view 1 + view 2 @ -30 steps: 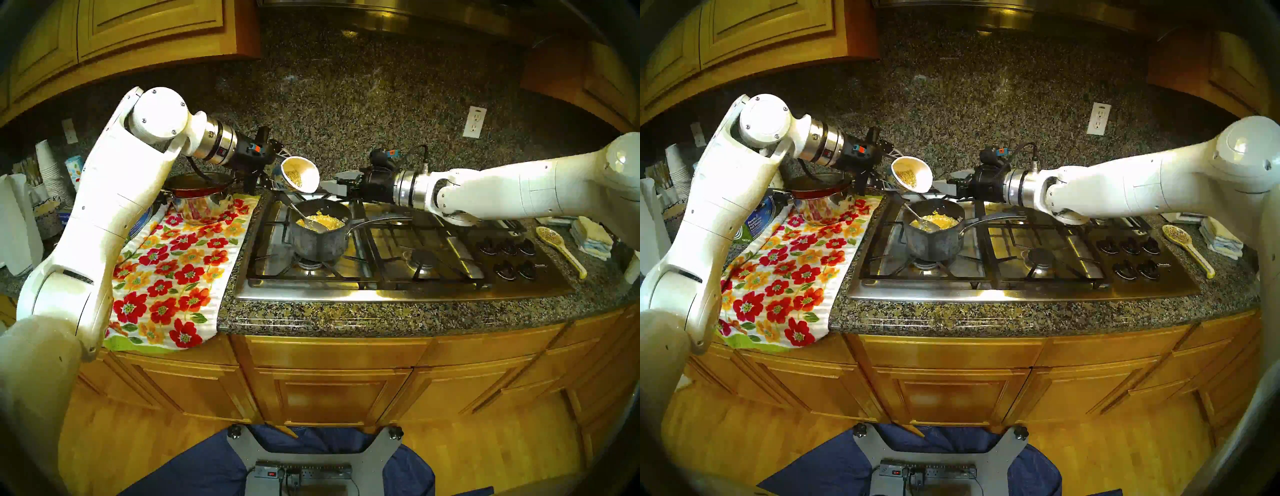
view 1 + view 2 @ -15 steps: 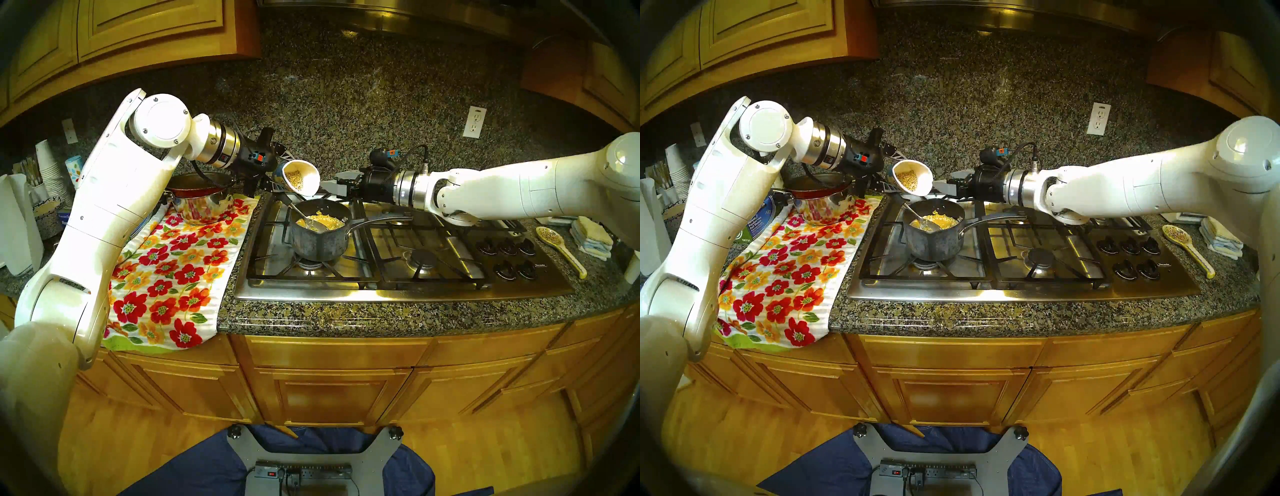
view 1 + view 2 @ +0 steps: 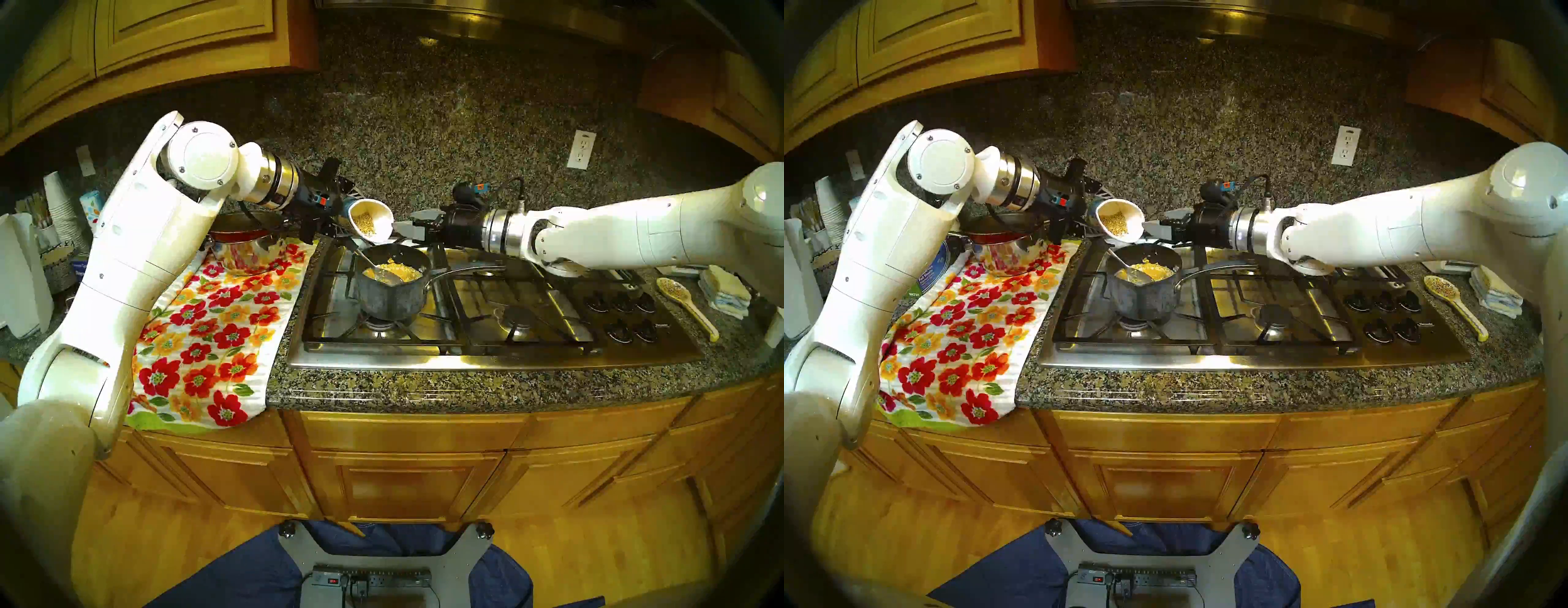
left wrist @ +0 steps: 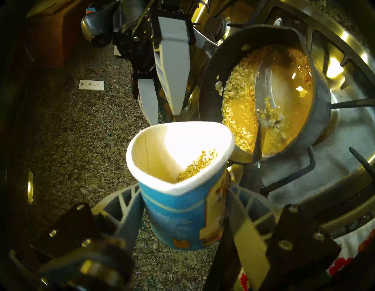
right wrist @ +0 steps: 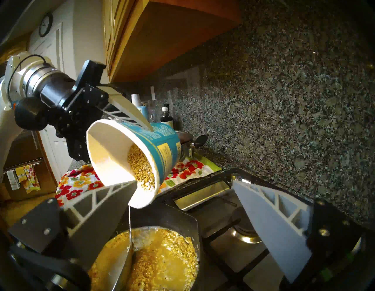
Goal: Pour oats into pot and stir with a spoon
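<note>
A speckled granite bench (image 3: 466, 388) over wooden cabinets carries a steel gas stove (image 3: 488, 335), with a granite backsplash rising behind it. On the bench's near left lies a flowered towel (image 3: 212, 335); a shiny steel pot (image 3: 244, 250) with a red pan in it stands at the towel's far end. To the right of the stove's knobs rests a yellowish speckled spoon rest (image 3: 685, 303).

On the stove's left front burner sits the small dark grey saucepan (image 3: 392, 293), its thin handle pointing right. It holds yellow liquid with oats (image 3: 401, 271) floating in it, and the bowl of the metal spoon (image 3: 384, 276) lies in the liquid, its handle leaning up over the far left rim.

Just above and behind the saucepan, the left gripper (image 4: 183, 205) has its fingers (image 4: 125, 205) clamped on the sides of a blue-labelled paper cup (image 3: 369, 218), squeezing its mouth out of round. The cup is tipped toward the saucepan, and a small heap of dry oats sits near its lower lip.

The right gripper (image 5: 182, 205) hangs level just right of the cup, fingers spread wide apart and holding nothing.
</note>
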